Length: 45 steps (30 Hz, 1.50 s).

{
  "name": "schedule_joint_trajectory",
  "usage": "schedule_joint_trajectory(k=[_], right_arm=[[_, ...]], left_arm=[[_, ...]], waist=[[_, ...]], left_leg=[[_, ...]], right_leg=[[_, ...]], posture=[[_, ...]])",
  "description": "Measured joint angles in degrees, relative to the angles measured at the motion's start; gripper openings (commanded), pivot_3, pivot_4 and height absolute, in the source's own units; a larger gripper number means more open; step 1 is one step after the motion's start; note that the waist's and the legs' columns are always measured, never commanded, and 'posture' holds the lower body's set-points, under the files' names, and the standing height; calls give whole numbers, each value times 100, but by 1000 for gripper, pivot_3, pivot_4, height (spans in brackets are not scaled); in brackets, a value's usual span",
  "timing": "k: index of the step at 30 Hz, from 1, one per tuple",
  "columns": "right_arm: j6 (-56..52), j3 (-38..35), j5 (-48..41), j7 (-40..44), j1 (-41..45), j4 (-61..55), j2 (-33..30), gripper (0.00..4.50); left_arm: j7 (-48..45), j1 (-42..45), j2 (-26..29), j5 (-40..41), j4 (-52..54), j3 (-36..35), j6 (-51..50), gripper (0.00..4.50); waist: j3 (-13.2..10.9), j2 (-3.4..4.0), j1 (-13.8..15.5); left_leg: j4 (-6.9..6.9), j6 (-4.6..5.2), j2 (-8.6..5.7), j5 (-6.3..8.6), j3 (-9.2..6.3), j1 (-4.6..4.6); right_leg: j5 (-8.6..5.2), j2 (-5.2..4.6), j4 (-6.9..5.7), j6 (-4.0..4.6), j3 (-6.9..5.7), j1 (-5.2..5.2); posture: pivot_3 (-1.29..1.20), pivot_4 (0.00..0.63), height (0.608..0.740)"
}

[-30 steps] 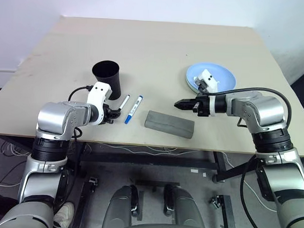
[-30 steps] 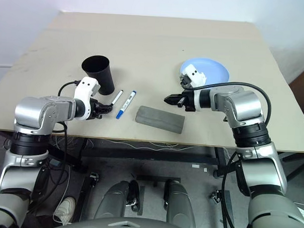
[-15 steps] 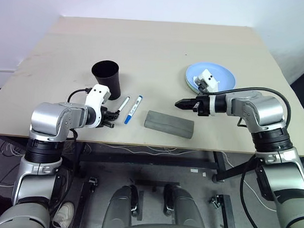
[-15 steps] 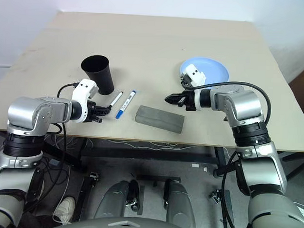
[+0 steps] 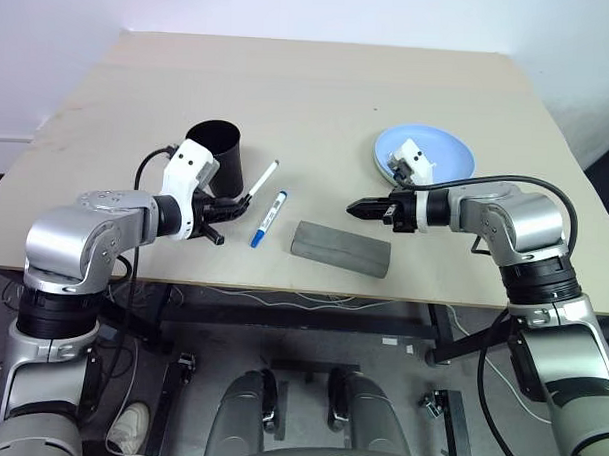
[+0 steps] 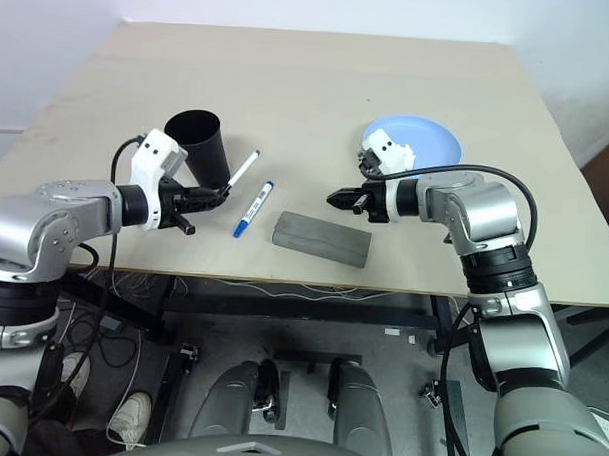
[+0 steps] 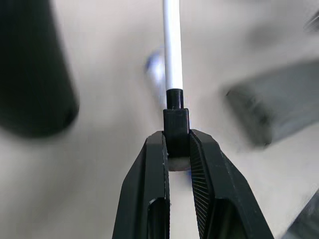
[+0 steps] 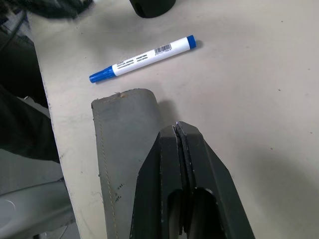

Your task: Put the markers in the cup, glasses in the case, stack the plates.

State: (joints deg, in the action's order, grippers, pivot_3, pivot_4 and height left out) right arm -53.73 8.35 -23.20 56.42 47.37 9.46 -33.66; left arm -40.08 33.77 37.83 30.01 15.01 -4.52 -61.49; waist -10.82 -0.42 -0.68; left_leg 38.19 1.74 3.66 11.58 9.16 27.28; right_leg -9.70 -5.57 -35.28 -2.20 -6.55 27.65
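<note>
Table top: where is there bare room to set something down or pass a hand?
Free: the whole far half of the table beyond the cup and plates, and the strip between the blue marker and plates. Crowded: cup, blue marker and case near the front edge.

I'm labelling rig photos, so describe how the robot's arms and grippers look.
Both arms are rounded silver-grey metal segments with black joint rings. Each wrist carries a white block with small dark dots, and a black cable loops along each forearm. The left gripper has two slim black fingers with ridged inner pads. The right gripper is the same black tapered pair.
</note>
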Motion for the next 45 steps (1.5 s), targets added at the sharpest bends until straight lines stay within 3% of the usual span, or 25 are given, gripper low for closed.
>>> schedule_joint_trajectory(k=[10,15,23,30,39,45], right_arm=[[90,-3,-11,-9,-2,-3,35,0],[122,-15,-15,-38,-2,-7,63,0],[154,-34,-12,-120,-2,-5,92,0],[154,-55,-13,-206,-4,-9,92,0],[154,-64,-13,-259,-4,-12,86,0],[154,-64,-9,-266,-4,-12,83,0]], left_arm=[[-604,-32,-685,28,-532,-563,3004,249],[-401,435,-930,-129,-1105,-716,3941,249],[183,1016,-1152,-1017,-2681,-694,5608,249],[415,1402,-1323,-1451,-4091,-630,6632,249],[487,1398,-1358,-1473,-4340,-630,6852,249],[546,1310,-1357,-1451,-4171,-630,6743,2258]], waist=[[0,0,1],[0,0,5],[0,0,0],[0,0,1],[0,0,-3],[0,0,-2]], left_leg=[[4,1,0,-1,0,-4],[5,3,-2,-2,-1,-4],[6,4,-2,-2,0,-11],[6,6,-1,-1,0,-6],[6,6,0,-2,-1,-5],[6,7,0,-2,0,-5]], right_leg=[[2,8,-1,-4,-4,-9],[3,8,0,-6,-7,-14],[13,11,-3,-24,-7,-19],[14,10,0,-24,-8,-16],[14,11,-2,-25,-8,-14],[14,11,-2,-25,-8,-14]], posture=[[0,150,710],[0,150,710],[0,150,710],[0,150,710],[0,150,710],[0,150,710]])
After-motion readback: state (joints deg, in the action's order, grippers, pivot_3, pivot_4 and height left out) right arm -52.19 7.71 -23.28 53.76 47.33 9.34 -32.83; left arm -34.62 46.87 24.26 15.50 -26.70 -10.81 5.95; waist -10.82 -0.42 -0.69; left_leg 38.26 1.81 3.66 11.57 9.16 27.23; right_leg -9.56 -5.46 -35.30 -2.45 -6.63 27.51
